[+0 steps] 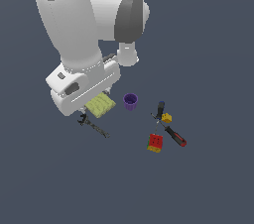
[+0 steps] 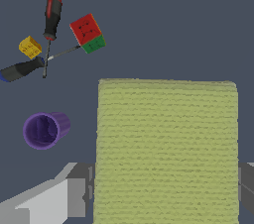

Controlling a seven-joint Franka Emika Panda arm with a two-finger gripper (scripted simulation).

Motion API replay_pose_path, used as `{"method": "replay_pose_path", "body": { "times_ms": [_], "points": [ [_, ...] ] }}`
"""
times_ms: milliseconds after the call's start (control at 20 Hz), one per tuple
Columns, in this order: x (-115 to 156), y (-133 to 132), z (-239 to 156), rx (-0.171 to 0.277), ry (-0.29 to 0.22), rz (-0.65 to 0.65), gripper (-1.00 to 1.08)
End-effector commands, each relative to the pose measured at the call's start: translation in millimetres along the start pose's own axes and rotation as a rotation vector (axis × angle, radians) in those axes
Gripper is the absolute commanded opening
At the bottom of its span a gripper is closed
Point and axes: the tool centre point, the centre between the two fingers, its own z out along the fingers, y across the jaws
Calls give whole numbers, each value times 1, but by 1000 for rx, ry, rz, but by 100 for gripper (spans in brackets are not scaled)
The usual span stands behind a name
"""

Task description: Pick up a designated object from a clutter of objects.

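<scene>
**Ridged block sits between the gripper's fingers**

The pale yellow-green block (image 2: 166,151) fills the wrist view, its two long sides flanked by the grey fingers (image 2: 82,188) of the gripper (image 1: 94,109). The fingers lie against the block's edges, so the gripper appears closed on it, though firm contact cannot be confirmed. In the exterior view the block (image 1: 100,105) juts from beneath the white hand, just beside the purple cup (image 1: 130,101). A dark wrench (image 1: 93,125) lies below it. The red-yellow cube (image 1: 155,142), red-handled screwdriver (image 1: 174,136), small yellow block (image 1: 166,117) and dark blue tool (image 1: 160,107) lie well apart, toward the exterior view's right.
</scene>
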Motion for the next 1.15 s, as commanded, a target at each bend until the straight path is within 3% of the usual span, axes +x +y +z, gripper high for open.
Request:
{"method": "replay_pose_path", "body": {
  "times_ms": [0,500,1100],
  "points": [
    [-7,11,-26,0,0,-1,-100],
    [-24,45,-94,-1,-2,0,-100],
    [-29,58,-116,-1,-2,0,-100]
  ]
}}
